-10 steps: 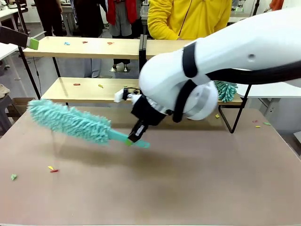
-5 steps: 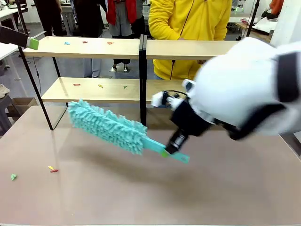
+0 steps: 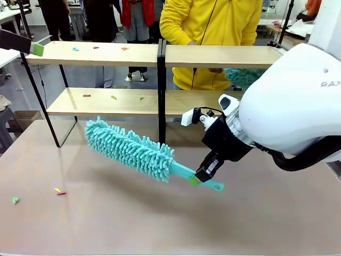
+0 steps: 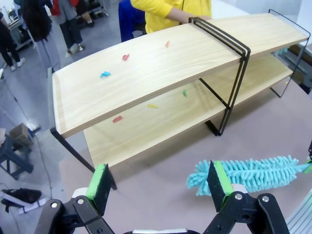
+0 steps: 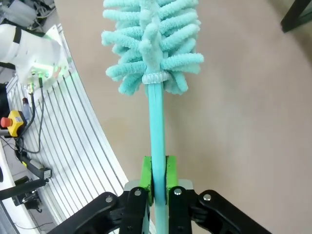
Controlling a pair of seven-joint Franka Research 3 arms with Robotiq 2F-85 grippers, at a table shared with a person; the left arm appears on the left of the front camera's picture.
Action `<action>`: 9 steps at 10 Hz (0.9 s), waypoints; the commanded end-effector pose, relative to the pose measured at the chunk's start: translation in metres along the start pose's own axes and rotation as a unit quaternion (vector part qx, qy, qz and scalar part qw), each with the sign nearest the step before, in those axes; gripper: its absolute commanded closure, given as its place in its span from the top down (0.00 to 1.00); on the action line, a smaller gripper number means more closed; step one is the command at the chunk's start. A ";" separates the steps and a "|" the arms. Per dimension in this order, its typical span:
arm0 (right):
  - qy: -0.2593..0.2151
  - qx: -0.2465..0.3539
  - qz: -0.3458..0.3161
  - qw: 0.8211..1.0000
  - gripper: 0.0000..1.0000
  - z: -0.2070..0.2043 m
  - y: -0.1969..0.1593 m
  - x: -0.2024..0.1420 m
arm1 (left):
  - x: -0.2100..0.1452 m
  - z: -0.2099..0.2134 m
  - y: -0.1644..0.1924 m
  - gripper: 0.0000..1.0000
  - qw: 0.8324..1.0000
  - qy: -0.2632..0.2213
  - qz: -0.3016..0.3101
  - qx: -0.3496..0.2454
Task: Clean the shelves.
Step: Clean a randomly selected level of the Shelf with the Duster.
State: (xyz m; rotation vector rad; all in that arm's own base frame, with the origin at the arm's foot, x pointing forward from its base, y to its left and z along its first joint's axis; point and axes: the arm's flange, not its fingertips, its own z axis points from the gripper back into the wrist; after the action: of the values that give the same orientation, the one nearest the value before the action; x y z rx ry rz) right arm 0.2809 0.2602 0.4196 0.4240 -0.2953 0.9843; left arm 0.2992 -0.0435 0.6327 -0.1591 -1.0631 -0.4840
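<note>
The shelves [image 3: 106,53] stand across the far side of the table: two light-wood tiers on a black frame with a centre post, also seen in the left wrist view [image 4: 146,68]. Small coloured scraps [image 3: 96,47] lie on both boards. My right gripper [image 3: 205,172] is shut on the handle of a teal fluffy duster [image 3: 130,149], which hangs tilted over the tabletop in front of the shelves. The right wrist view shows the pads [image 5: 146,175] clamped on that duster's handle [image 5: 157,122]. My left gripper [image 4: 158,180] is open and empty, high beside the shelves' left end [image 3: 36,49].
A person in a yellow top [image 3: 213,21] stands behind the shelves, holding a second teal duster [image 3: 242,77] under the right top board. A few scraps [image 3: 58,191] lie on the beige tabletop [image 3: 160,229] at front left. Other people stand farther back.
My right arm has swung to the right, carrying the duster from the table's left toward its middle. The person's duster has risen from the lower board to just under the top board.
</note>
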 end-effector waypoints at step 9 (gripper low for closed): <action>-0.270 -0.003 0.011 0.963 0.13 0.322 -0.092 -0.175 | -0.001 0.000 0.000 1.00 1.000 -0.002 0.001 0.003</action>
State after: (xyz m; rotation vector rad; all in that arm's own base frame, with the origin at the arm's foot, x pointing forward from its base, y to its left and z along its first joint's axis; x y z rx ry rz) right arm 0.2415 -0.0274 0.5916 0.6984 -0.7214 0.8798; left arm 0.2990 -0.0435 0.6328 -0.1588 -1.0636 -0.4842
